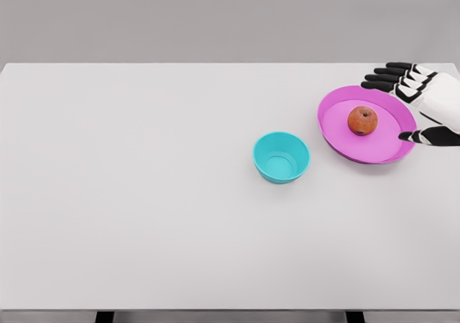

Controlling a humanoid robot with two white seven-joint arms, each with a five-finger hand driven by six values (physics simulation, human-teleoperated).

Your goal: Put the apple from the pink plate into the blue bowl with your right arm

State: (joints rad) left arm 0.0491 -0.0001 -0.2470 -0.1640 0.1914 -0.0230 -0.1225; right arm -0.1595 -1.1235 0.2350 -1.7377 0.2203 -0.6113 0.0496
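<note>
Right hand [425, 101] spread wide, holding nothing, poised at far edge of pink plate [338, 137]. Apple [362, 120] just left of thumb, untouched. Judged firm, light, smooth, prone to roll; best gripped across its middle. Blue bowl [281, 157] further left, lower.

Beyond my fingertips a plain grey wall [215, 17] runs the whole width of what I see, flat and evenly lit, with no window or seam. Beneath my fingers lies a broad white table [144, 215], matte under soft light. At its near edge two dark stubs [105, 316], perhaps legs, poke out.
</note>
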